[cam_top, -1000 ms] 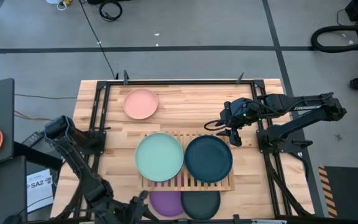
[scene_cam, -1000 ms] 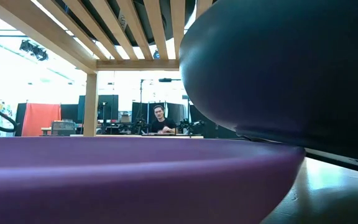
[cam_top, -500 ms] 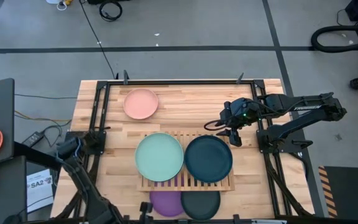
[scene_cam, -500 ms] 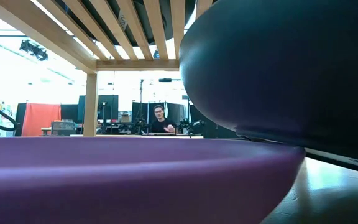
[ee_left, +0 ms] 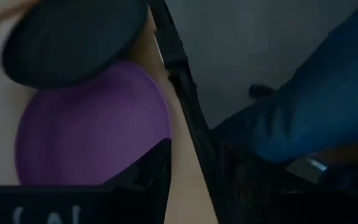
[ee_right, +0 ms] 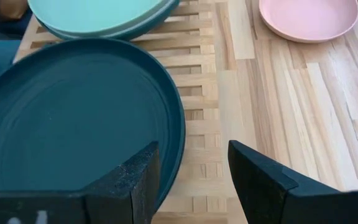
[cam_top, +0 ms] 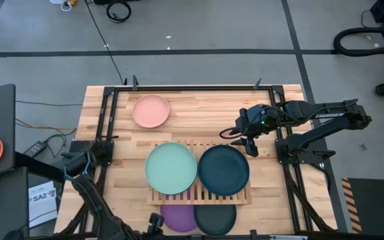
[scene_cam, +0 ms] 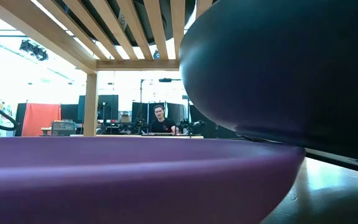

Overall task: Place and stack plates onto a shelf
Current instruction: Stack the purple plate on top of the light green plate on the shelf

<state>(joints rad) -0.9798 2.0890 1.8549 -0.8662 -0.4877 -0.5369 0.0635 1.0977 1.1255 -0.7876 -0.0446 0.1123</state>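
On the slatted wooden shelf [cam_top: 202,195] lie a mint green plate [cam_top: 171,168], stacked on another plate whose pale rim [ee_right: 126,30] shows beneath it, and a dark teal plate [cam_top: 224,170]. A salmon pink plate [cam_top: 151,111] lies on the tabletop at the far left. Under the shelf's near edge lie a purple plate [ee_left: 92,130] and a black plate [ee_left: 73,40], whose rim overlaps the purple one. My left gripper [cam_top: 153,220] is open next to the purple plate at the table's near edge. My right gripper [cam_top: 249,143] hovers open above the shelf's far right corner.
A black metal frame [cam_top: 105,113] runs round the table's edges, and one of its rails [ee_left: 185,93] passes right by my left gripper. Someone in blue clothing [ee_left: 328,112] is beyond the near edge. Another person [scene_cam: 160,121] sits far off in the room.
My left arm has folded down toward the table's near edge. Its gripper has sunk well down and tipped downward by the purple plate. The plates lie where they were.
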